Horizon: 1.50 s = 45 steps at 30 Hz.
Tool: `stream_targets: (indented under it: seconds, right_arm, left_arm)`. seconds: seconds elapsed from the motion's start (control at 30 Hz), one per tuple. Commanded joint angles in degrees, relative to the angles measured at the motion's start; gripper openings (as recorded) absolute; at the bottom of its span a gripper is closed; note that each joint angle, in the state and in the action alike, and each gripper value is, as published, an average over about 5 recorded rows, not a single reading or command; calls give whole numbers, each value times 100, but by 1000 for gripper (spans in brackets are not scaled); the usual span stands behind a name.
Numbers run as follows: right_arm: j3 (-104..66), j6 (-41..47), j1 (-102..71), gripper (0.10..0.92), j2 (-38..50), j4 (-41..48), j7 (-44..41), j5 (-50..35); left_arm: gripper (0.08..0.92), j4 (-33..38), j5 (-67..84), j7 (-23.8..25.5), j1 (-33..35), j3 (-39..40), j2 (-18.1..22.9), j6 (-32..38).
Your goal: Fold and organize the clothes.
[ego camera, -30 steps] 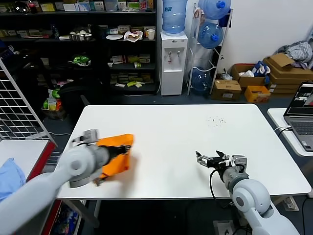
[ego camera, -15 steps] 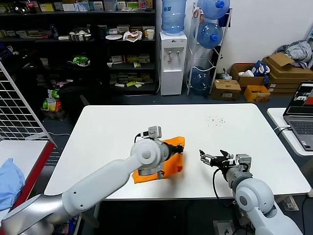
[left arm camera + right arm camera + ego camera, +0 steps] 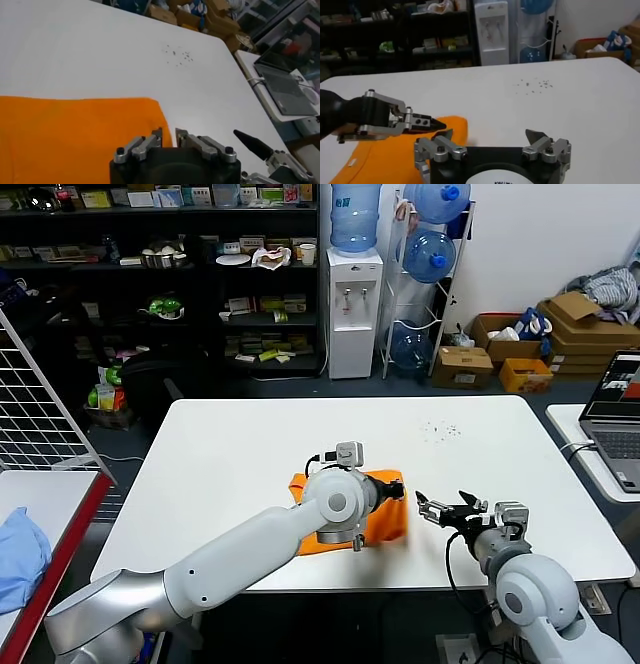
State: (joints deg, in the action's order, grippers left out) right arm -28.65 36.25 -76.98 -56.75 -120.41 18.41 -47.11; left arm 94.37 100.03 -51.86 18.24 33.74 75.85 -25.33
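Right gripper [image 3: 446,509] hovers low over the bench [image 3: 480,454] near its front edge, right of centre. Its jaws stand wide apart and hold nothing; the right wrist view confirms the spread fingers [image 3: 538,138].

Left gripper [image 3: 397,491] sits just to the left of it, the two tips near but apart. Its jaws are drawn together to a narrow slit, tips at the right-hand edge of the T-shirt [image 3: 385,519]. In the right wrist view the dark tips [image 3: 431,122] lie against the orange fabric; whether cloth is pinched between them cannot be told.

The T-shirt is bright orange, folded into a compact flat rectangle, lying on the bench front-centre, largely under the left arm. Upper surface plain and smooth in the left wrist view [image 3: 75,130], with a straight far edge and a square corner. A small white tag [image 3: 353,162] shows at one edge.

Beyond the garment the white bench is open to its far edge, bar a scatter of small dark specks [image 3: 441,430] toward the far right.

A light blue cloth [image 3: 22,549] lies on a separate surface at far left. A laptop [image 3: 618,419] sits on a side table at right.
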Motion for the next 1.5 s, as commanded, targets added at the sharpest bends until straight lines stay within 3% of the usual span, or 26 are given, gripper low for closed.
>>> stream_targets:
  seconds: [0.03,0.13,0.23,0.3,0.4,0.47,0.53,0.7,0.87,1.03,1.33,1.5]
  right_arm:
    - [-391,-374,-353,921,200,-279,-262,0]
    - [-472,-953,-361,921,249,-216,-636,286]
    - [-636,-1578,-466,921,319,-63,-1061,859]
    - [-816,-1948,-643,921,340,61,-1364,1206]
    - [-1144,-2507,-1054,921,282,204,-1738,1366]
    - [-1352,-2907,-1326,921,187,292,-1917,1401]
    - [-1528,-3247,-1530,921,76,367,-2045,1456]
    - [-1785,-3904,-1889,921,-192,447,-2346,1645]
    - [-1819,-4622,-2293,921,-523,460,-2636,1855]
    - [-1854,-5314,-2852,921,-948,424,-2835,2023]
    - [-1654,-6002,-3418,921,-1565,445,-3046,2538]
    - [-1716,-6117,-3466,921,-1714,468,-3141,2617]
  left_arm:
    - [323,20,-92,-66,-64,-133,193,17]
    - [409,308,-176,2,118,-491,-80,18]
    - [496,870,-938,503,614,-1012,-734,29]
    - [557,1284,-2175,1355,1189,-1346,-1343,219]
    - [643,1694,-4537,3077,2602,-2273,-2215,990]
    - [704,1839,-5630,4023,3850,-3376,-2540,1644]
    - [756,1943,-6212,4675,4970,-4462,-2610,2230]
    - [888,2075,-7395,5557,6966,-6150,-2137,3737]
    - [920,2234,-8027,6027,7876,-6808,-1266,4784]
    - [921,2542,-8243,6179,8632,-6966,-665,5274]
    - [921,2552,-9394,5991,9790,-6707,-271,6656]
    - [921,2647,-9410,5774,9974,-6484,-164,6550]
